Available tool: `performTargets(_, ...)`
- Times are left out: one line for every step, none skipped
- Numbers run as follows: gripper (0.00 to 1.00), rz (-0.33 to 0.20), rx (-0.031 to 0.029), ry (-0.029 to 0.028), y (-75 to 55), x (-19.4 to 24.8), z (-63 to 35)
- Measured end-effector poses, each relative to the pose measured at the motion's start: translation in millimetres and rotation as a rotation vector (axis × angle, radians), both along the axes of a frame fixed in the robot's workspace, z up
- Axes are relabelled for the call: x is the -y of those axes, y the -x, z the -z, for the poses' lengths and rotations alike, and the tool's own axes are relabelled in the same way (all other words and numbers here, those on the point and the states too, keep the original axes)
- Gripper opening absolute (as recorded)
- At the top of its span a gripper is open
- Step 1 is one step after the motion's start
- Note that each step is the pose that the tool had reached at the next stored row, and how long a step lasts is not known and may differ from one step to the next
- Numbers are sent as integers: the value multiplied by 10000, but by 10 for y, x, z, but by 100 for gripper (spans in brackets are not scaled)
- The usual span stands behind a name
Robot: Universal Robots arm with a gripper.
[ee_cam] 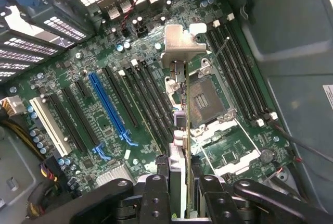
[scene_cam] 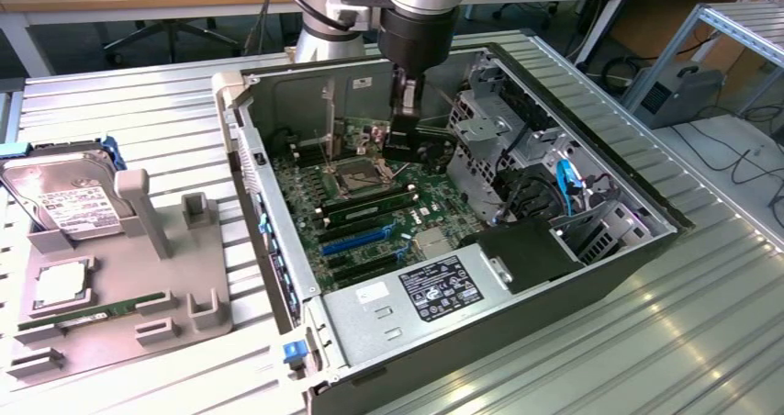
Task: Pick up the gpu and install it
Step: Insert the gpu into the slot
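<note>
The gpu [ee_cam: 183,109] hangs edge-on above the motherboard [ee_cam: 67,73], its narrow silver end bracket [ee_cam: 181,44] at the far end. My gripper [ee_cam: 182,195] is shut on the card's near end, one black finger [ee_cam: 156,193] on each side. The card hovers between the dark expansion slots and the open CPU socket [ee_cam: 205,101], apart from the board. In the exterior view my gripper [scene_cam: 405,135] reaches down into the open computer case [scene_cam: 612,277], holding the gpu [scene_cam: 403,112] over the upper part of the motherboard [scene_cam: 367,222].
A blue slot [ee_cam: 109,107] and a white slot [ee_cam: 49,125] lie beside the dark ones. Drive cages and cables [scene_cam: 539,185] crowd the case's right side in the exterior view. On the grey fixture [scene_cam: 184,305] outside sit a hard drive [scene_cam: 68,204], a CPU [scene_cam: 61,286] and a RAM stick [scene_cam: 92,312].
</note>
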State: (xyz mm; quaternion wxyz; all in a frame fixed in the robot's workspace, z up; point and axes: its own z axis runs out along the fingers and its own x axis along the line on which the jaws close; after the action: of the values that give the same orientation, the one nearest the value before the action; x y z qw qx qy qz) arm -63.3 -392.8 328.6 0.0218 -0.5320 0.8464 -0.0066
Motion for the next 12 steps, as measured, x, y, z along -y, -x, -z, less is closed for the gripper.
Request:
performTargets(27, -66, 0, 0, 0, 0, 0)
performTargets(27, -138, 0, 0, 0, 0, 0)
performTargets(27, -203, 0, 0, 0, 0, 0)
performTargets(27, -261, 0, 0, 0, 0, 0)
performTargets(27, -328, 0, 0, 0, 0, 0)
performTargets(27, -404, 0, 1, 0, 0, 0)
performTargets(27, -464, 0, 0, 0, 0, 0)
performTargets(27, -535, 0, 0, 0, 0, 0)
performTargets(27, -633, 0, 1, 0, 0, 0)
performTargets(27, -715, 0, 1, 0, 0, 0)
performTargets(27, -791, 0, 1, 0, 0, 0)
performTargets(27, -1162, 0, 2, 0, 0, 0)
